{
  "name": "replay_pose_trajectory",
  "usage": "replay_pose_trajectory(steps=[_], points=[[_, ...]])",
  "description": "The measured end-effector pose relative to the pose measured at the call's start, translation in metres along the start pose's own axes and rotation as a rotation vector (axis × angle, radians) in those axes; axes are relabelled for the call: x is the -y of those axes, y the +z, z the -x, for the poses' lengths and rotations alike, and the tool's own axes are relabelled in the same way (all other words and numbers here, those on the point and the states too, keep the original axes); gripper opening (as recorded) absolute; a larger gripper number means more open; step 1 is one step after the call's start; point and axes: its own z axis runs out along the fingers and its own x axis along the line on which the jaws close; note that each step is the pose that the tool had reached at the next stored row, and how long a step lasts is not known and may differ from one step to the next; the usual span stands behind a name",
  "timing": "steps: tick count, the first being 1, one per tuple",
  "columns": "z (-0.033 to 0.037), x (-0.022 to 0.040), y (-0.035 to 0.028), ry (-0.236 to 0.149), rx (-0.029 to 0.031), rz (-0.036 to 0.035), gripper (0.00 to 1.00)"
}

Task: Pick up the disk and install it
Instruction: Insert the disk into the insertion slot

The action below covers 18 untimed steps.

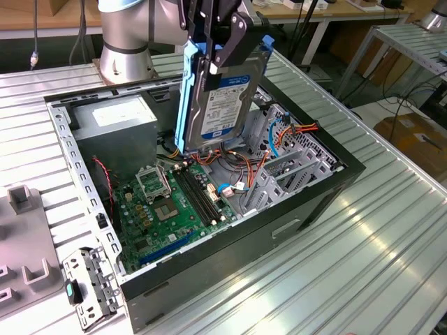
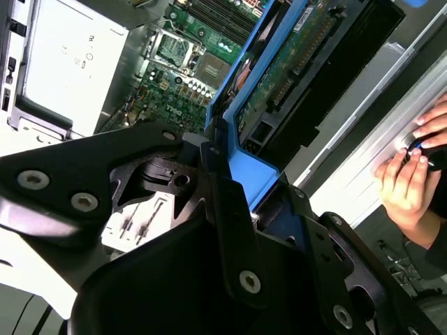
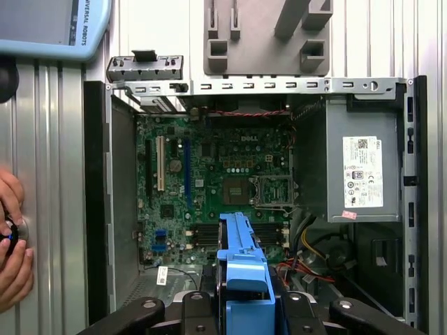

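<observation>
Ok, status: gripper [image 1: 213, 59] is clamped on the disk [image 1: 230, 105], with the fingers pinching the blue bracket [image 1: 186, 98] at its upper end. The disk hangs on edge, near upright, label side to the camera, at 12 o'clock in the exterior view. It's held above the open computer case [image 1: 279, 227], lower edge over the cables [image 1: 241, 167] at the far side of the motherboard [image 1: 174, 209].

In the second wrist view the black fingers [image 2: 223, 209] close on the bracket [image 2: 255, 171] from both sides, and the disk's [image 2: 307, 63] underside runs away from them toward the board [image 2: 188, 77]. The first wrist view has the bracket [image 3: 241, 269] sticking out between the fingers [image 3: 199, 310], over the memory slots.

Case contents:
- The motherboard [image 3: 209, 181] lies flat on the floor, toward 7 o'clock of the case in the exterior view.
- The grey power-supply box [image 1: 115, 125] with a white sticker sits in the 11 o'clock corner.
- Red, orange and blue cables are bunched mid-case.
- Metal drive brackets [image 1: 300, 164] stand at 3 o'clock.

Outside the case, on the ribbed aluminium table [image 1: 363, 265]:
- A grey fixture plate [image 1: 21, 237] is at 9 o'clock.
- A small metal latch piece [image 1: 87, 286] with a green tab is at 8 o'clock.
- A person's hand [image 3: 12, 244] rests beside the case wall, seen in both wrist views [image 2: 408, 174].
</observation>
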Motion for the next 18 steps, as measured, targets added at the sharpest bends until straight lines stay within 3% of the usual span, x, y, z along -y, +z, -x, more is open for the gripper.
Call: replay_pose_trajectory(steps=[4,7,18], points=[[-0.0102,0.0003,0.0003,0.0,0.0001,0.0,0.37],[-0.0125,0.0032,0.0005,0.0,0.0001,0.0,0.37],[-0.0127,0.0381,0.0001,0.0,-0.0001,0.0,0.37]])
